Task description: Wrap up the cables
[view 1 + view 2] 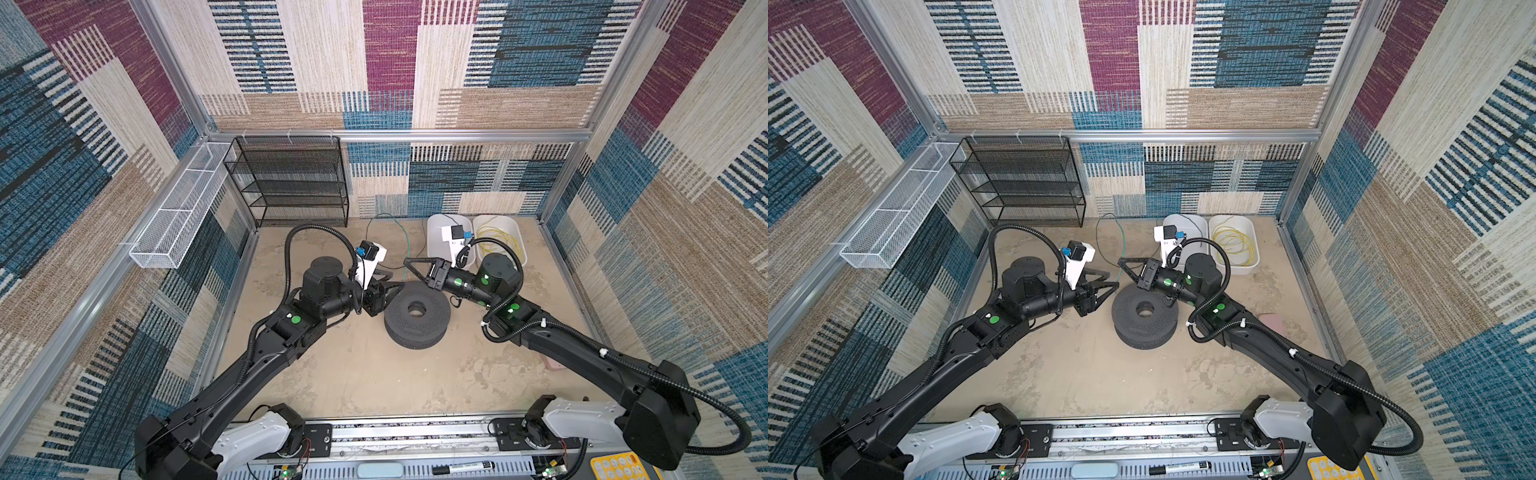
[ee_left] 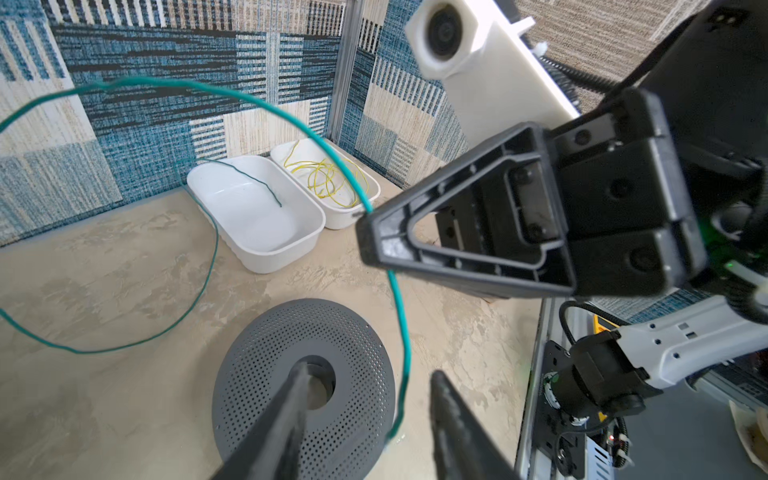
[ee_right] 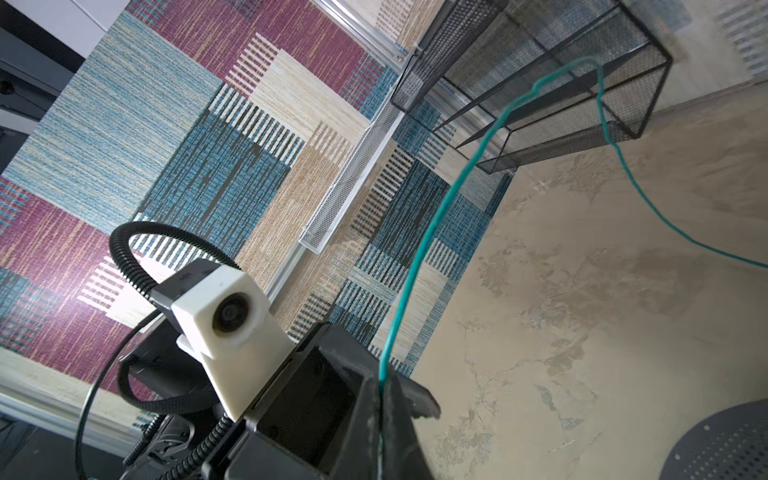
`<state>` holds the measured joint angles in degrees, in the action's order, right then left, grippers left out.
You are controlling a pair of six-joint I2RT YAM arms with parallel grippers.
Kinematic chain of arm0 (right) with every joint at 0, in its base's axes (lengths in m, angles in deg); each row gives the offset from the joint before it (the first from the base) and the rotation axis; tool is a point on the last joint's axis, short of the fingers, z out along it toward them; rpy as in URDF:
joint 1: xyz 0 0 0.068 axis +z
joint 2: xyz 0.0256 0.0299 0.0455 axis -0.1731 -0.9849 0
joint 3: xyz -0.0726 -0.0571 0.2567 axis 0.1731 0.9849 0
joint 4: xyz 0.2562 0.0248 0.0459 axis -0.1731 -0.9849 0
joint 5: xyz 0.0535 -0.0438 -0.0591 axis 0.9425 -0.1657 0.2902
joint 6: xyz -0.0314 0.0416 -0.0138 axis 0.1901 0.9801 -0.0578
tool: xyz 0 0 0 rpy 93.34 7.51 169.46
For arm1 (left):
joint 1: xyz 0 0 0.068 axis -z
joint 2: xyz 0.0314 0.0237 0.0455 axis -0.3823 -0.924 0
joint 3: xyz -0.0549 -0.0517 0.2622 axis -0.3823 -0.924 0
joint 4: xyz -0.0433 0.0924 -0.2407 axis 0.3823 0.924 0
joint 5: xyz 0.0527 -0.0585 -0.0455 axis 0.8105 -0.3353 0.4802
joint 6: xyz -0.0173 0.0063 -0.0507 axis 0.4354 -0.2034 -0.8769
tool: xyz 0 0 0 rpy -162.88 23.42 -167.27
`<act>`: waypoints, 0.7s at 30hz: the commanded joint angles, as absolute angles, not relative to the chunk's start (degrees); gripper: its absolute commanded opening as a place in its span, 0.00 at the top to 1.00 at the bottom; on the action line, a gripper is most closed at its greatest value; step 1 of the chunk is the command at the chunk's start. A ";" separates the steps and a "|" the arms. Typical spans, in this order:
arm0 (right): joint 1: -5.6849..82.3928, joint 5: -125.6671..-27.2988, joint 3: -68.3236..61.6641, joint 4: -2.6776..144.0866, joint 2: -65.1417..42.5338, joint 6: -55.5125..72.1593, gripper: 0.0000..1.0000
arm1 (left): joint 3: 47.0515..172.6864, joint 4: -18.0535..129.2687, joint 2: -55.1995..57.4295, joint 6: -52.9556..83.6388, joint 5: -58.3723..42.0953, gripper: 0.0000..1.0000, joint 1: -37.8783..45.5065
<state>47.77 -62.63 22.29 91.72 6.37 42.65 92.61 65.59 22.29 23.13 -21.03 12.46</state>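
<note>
The teal-green cable (image 1: 405,246) (image 1: 1120,239) arcs up from the floor in a loose loop, and one end lies in a white bin (image 2: 257,232). My right gripper (image 3: 382,384) (image 1: 407,263) is shut on it high above the table. My left gripper (image 2: 370,399) (image 1: 394,281) stands open high above the grey perforated spool. The cable (image 2: 405,353) hangs loose between its fingers (image 2: 451,419), touching neither. The yellow cable (image 1: 496,243) (image 2: 328,178) lies coiled in the other white bin (image 1: 519,245).
A black mesh rack (image 1: 291,183) stands at the back left, with a white mesh basket (image 1: 174,216) on the left wall rail. A pink object (image 1: 1273,322) lies under the right arm. A marker (image 1: 461,468) rests on the front rail.
</note>
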 commanded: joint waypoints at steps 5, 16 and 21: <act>47.76 -69.53 27.64 87.09 11.05 37.93 1.00 | 77.55 59.56 33.21 7.51 -3.27 0.33 12.48; 47.46 -72.56 37.08 83.74 15.87 36.58 1.00 | 57.75 47.68 34.24 -12.56 -10.12 0.28 12.07; 47.23 -72.98 38.60 85.54 15.70 36.97 1.00 | 57.05 33.36 23.24 -15.67 -14.40 0.26 11.56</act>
<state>47.25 -72.14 38.37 83.59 15.70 37.10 56.70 46.70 26.77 -11.62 -10.47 11.79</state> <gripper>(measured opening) 0.052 0.738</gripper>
